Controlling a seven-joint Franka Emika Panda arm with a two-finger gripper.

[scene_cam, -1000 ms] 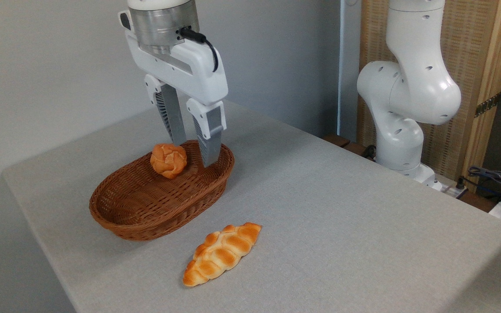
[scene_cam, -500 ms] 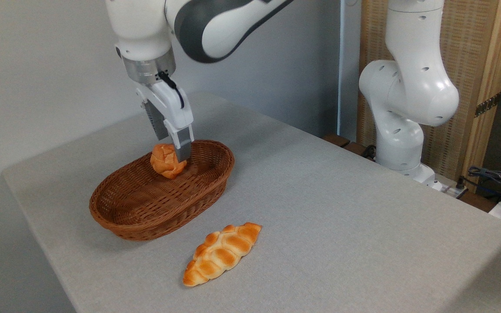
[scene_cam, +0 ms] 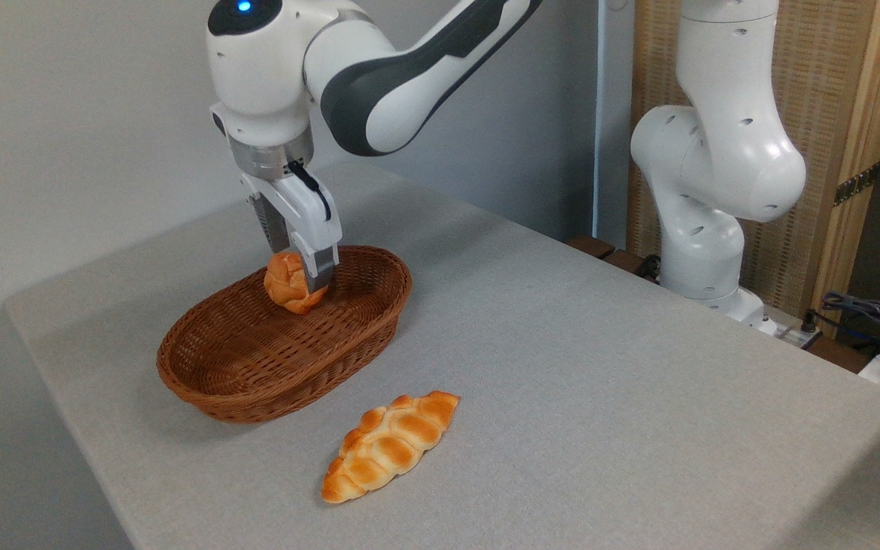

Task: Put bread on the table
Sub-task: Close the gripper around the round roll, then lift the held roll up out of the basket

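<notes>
The bread (scene_cam: 286,284), a small round orange-golden bun, lies at the far end of the brown wicker basket (scene_cam: 257,382). My gripper (scene_cam: 299,273) has come down over it and stands open, one finger on each side of the bun. The near finger (scene_cam: 318,267) covers the bun's right part, and the far finger's tip is hidden behind the bun. The bun still rests in the basket. The grey speckled table (scene_cam: 562,367) carries the basket.
A long braided golden loaf (scene_cam: 390,445) lies on the table in front of the basket. The arm's white base (scene_cam: 715,183) stands at the table's far right edge, with cables (scene_cam: 868,313) beyond it.
The gripper turned about its wrist and came down from above the basket. Its fingers now straddle the bun. The bun, basket and loaf have not moved.
</notes>
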